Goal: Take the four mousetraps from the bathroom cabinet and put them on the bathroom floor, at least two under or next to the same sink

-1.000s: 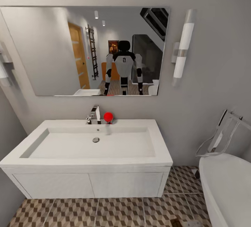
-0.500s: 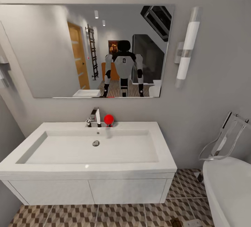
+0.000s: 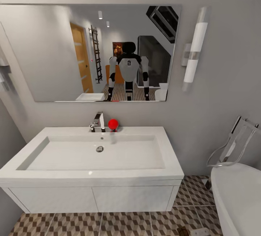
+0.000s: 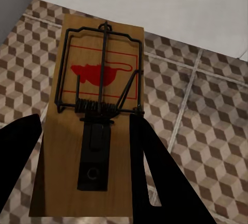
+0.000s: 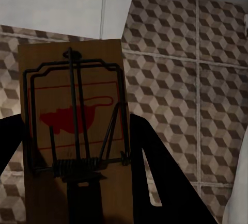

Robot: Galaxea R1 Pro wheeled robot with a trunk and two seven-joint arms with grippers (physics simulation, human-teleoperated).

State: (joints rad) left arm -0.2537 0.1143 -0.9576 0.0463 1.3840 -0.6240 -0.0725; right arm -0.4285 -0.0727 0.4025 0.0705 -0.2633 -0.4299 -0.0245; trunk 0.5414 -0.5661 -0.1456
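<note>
Each hand grips one mousetrap: left hand (image 4: 85,175), mousetrap (image 4: 95,115); right hand (image 5: 72,177), second mousetrap (image 5: 72,126). Dropped from above the bathroom floor (image 4: 206,126), they could bounce away from the sink (image 3: 98,156)

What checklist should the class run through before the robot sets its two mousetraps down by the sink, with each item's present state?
1. Left pincer holds a mousetrap: ok, the board sits between the dark fingers.
2. Right pincer holds a second mousetrap: ok.
3. Robot faces the bathroom sink: ok, the basin is centred in the head view.
4. Patterned bathroom floor lies below the vanity: ok, tiles show beyond both traps.
5. Drop spots free of obstacles: cannot tell, the traps hide the tiles directly beneath them.
6. Height above the tiles: cannot tell.
</note>
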